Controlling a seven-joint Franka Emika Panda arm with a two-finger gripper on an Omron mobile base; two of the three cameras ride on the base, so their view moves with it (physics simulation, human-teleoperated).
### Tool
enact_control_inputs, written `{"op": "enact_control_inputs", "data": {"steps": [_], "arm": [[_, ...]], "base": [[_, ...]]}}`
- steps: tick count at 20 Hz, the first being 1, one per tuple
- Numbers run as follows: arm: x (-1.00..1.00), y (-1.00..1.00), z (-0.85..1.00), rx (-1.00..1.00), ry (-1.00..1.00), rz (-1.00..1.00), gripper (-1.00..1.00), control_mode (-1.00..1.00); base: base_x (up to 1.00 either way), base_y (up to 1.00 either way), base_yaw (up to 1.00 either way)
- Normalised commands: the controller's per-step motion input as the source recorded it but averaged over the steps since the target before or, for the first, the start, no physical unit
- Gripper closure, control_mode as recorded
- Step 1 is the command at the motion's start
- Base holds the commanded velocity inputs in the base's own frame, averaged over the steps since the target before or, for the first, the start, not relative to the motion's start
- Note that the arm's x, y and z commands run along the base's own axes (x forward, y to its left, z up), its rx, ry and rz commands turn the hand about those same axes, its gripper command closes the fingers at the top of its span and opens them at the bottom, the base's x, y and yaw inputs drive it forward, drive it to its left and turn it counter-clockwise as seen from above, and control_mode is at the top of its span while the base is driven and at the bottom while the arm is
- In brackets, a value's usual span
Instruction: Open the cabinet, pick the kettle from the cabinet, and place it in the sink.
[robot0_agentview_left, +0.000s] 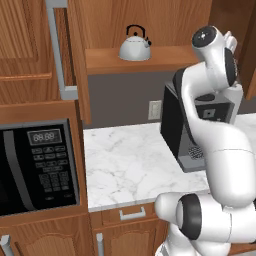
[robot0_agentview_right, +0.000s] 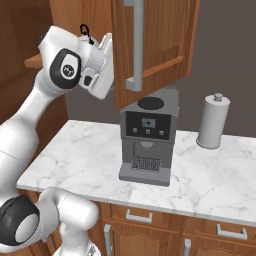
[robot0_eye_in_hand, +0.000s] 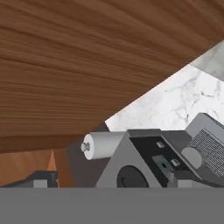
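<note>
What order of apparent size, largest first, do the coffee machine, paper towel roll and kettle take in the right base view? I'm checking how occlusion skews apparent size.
1. coffee machine
2. paper towel roll
3. kettle, mostly hidden behind the arm, so its rank reflects just the visible handle.

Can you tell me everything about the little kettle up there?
The kettle is small, squat and dome-shaped, shiny silver-white like metal. It has a thin black arched handle, a black knob on its lid and a short spout. It stands upright on the wooden shelf inside the open cabinet, above the counter. Nothing else touches it.
</note>
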Motion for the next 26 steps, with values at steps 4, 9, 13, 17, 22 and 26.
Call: {"op": "enact_control_inputs", "data": {"steps": [4,9,13,17,22,26], "arm": [[0.2,-0.23,-0.06,-0.09,0.0,-0.08,-1.0,-1.0],[0.05,-0.27,-0.05,-0.07,0.0,-0.1,-1.0,-1.0],[0.0,-0.43,-0.05,-0.01,0.0,-0.1,-1.0,-1.0],[-0.03,-0.49,-0.05,0.0,-0.02,-0.09,-1.0,-1.0],[-0.07,-0.56,-0.06,0.0,0.0,-0.09,-1.0,-1.0],[-0.12,-0.57,-0.04,0.0,0.0,-0.1,-1.0,-1.0]], "base": [[0.0,0.0,0.0],[0.0,0.0,0.0],[0.0,0.0,0.0],[0.0,0.0,0.0],[0.0,0.0,0.0],[0.0,0.0,0.0]]}}
